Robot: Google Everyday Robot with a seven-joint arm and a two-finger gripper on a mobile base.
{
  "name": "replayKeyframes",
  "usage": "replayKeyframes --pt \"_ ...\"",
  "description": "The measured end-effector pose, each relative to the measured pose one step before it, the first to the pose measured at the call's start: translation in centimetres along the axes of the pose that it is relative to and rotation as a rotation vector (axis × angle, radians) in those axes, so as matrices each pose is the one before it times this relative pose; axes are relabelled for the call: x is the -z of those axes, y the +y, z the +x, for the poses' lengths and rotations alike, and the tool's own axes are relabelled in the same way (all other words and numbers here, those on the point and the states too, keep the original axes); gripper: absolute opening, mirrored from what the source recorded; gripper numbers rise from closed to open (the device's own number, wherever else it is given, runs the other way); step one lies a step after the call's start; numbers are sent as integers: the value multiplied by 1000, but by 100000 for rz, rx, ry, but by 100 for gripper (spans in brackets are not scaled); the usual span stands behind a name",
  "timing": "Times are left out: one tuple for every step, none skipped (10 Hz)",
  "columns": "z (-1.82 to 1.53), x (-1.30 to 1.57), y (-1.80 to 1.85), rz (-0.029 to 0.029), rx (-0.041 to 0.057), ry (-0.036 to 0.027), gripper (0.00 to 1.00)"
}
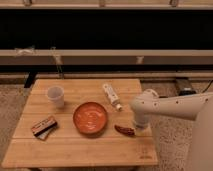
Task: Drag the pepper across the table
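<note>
The pepper point(125, 130) is a small dark reddish pod lying on the light-wood slatted table point(75, 145), just right of the orange bowl point(91, 118). My gripper point(138, 127) hangs from the white arm that reaches in from the right. It sits low at the pepper's right end, at or very near the pod. The arm's white housing covers the fingers.
A white bottle point(112, 95) lies behind the pepper toward the table's back. A translucent cup point(55, 95) stands at the back left. A flat brown-and-black box point(44, 126) lies at the front left. A burned logo point(145, 156) marks the front right corner.
</note>
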Motion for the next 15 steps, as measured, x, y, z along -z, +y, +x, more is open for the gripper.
replayKeyframes --pt "504 -100 229 -338 -1220 341 0" --pt "350 -78 180 -195 -1100 -7 0" --pt "494 -107 203 -360 -1147 294 0" --pt "753 -116 348 -518 -1787 373 0" --pt "559 -92 322 -290 -1524 40 0" --pt "900 -101 430 -418 -1966 444 0" --pt "556 -48 281 -151 -1442 -43 0" --pt "661 -27 249 -82 -1545 -17 0" --pt "733 -53 311 -317 -1617 153 0" --pt "520 12 280 -81 -1375 -101 0" --pt "366 -24 144 24 -1044 -317 0" --pt "762 -49 276 -326 -1613 272 0" --pt "542 -4 210 -190 -1482 80 2" --pt "446 -30 140 -32 -1478 -281 10" --pt "536 -28 152 -175 -1348 1 18"
